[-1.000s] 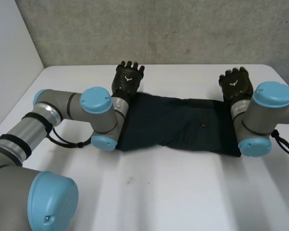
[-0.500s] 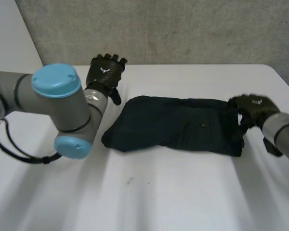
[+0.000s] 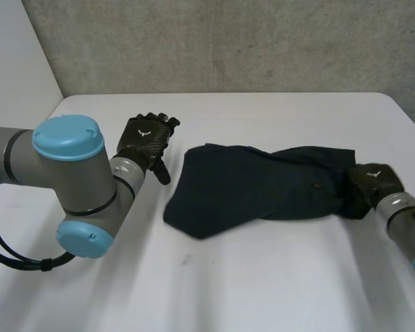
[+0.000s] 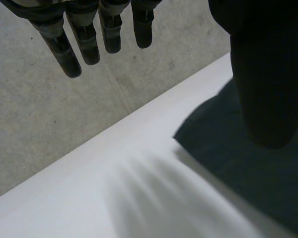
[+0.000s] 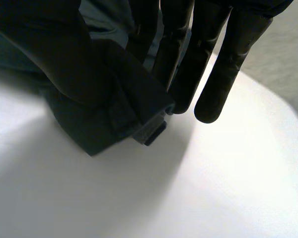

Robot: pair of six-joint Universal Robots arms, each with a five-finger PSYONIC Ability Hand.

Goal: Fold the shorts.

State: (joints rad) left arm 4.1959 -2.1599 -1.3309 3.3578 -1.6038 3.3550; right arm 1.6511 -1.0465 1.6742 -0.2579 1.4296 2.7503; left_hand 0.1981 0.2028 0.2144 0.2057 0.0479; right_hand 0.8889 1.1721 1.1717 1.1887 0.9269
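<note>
Dark navy shorts (image 3: 256,187) lie spread across the middle of the white table (image 3: 263,283), lengthwise from left to right. My right hand (image 3: 373,181) is at their right end. In the right wrist view its thumb and fingers (image 5: 218,59) pinch the bunched edge of the shorts (image 5: 104,124), which is lifted a little off the table. My left hand (image 3: 146,135) hovers just left of the shorts' left end, clear of the cloth. Its fingers (image 4: 89,39) are straight and spread, with a corner of the shorts (image 4: 248,173) below the thumb.
A grey concrete wall (image 3: 228,41) runs behind the table's far edge. A white panel (image 3: 14,76) stands at the far left. My left arm's elbow (image 3: 76,187) sits over the table's left part. Bare tabletop lies in front of the shorts.
My right hand came down to the shorts' right end and closed on the edge, and the cloth shifted with it. My left hand drew back to the left, off the shorts.
</note>
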